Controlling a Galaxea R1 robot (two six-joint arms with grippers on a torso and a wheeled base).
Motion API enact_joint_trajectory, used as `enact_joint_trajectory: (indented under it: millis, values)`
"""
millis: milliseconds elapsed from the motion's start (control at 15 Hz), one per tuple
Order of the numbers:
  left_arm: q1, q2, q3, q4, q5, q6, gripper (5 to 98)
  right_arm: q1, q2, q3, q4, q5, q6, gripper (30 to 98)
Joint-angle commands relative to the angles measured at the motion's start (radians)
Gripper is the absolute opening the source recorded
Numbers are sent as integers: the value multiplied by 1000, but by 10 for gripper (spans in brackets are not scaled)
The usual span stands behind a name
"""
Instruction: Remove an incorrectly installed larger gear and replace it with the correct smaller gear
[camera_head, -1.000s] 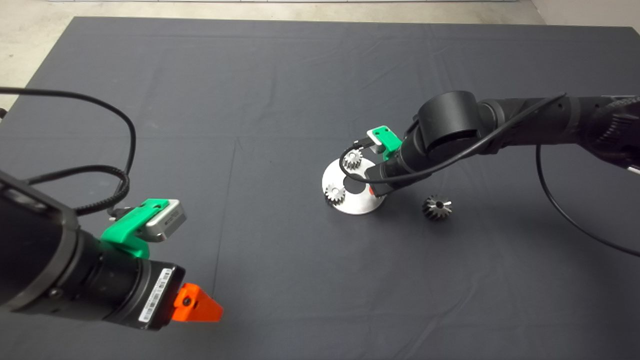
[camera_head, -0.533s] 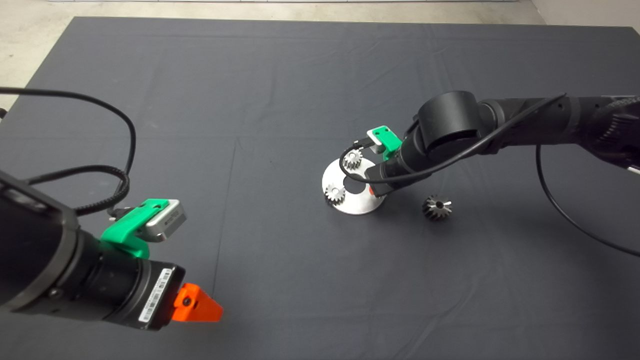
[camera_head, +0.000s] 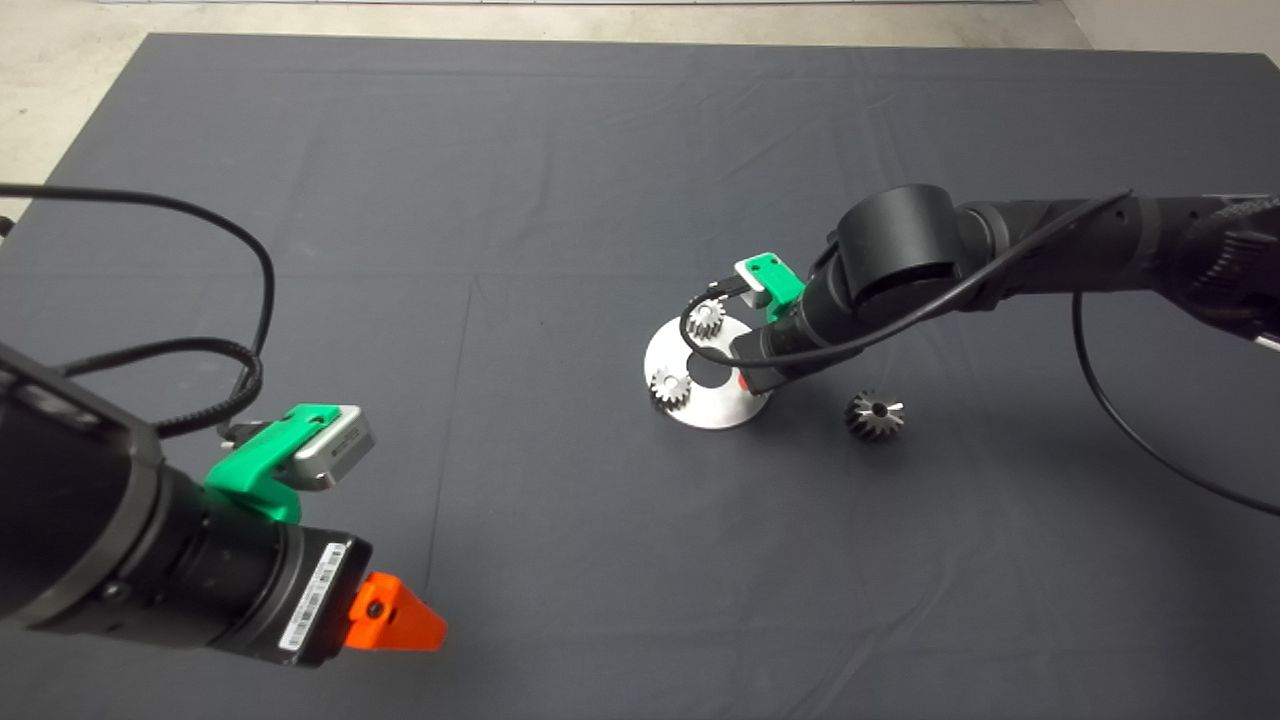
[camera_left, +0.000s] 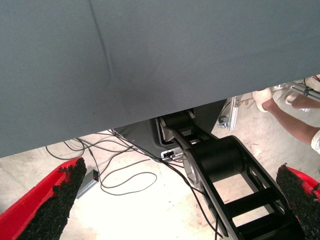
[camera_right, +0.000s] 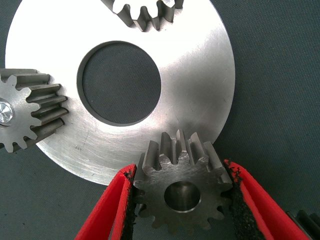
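At the lower left of the head view the left gripper (camera_head: 398, 615) waits above the dark grey mat (camera_head: 560, 170), only one red fingertip showing there; in its wrist view the two red fingers (camera_left: 47, 210) stand far apart with nothing between them, and past the mat's edge lie floor, loose black cables (camera_left: 125, 175), part of a black machine frame (camera_left: 225, 170) and a person's leg (camera_left: 292, 120). Right of centre lies a round, flat, bright steel disc (camera_head: 715, 410) with a wide centre hole; it carries two small silver spur gears, one at its left edge (camera_head: 670, 388) and one at its upper edge (camera_head: 707, 319). The right gripper (camera_right: 185, 200), at the end of the black arm reaching in from the right edge, hangs over the disc's right rim. Its black pads (camera_right: 239, 200) are pressed to both sides of the smaller gear (camera_right: 182, 187), a dark-grey steel spur gear with short straight teeth and a centre hole, held at the rim of the disc; whether it touches the plate I cannot tell. Further right, apart from the disc, the larger gear (camera_head: 873, 415), a cone-like steel gear with long slanted teeth, lies on the mat.
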Motion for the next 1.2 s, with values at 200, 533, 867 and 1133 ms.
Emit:
enact_joint_trajectory:
  millis: [200, 533, 867, 1133]
  values:
    - [-6, -4, 13, -18, 2, -3, 981, 19, 1, -3, -20, -10, -2, 412]
    - [-6, -4, 13, -18, 2, -3, 981, 7, 4, -12, -20, -10, -4, 413]
    - [-6, -4, 13, -18, 2, -3, 981, 7, -1, -11, -20, -10, 1, 415]
    - [-6, -4, 13, -18, 2, -3, 981, 8, 2, -9, -19, -11, 1, 423]
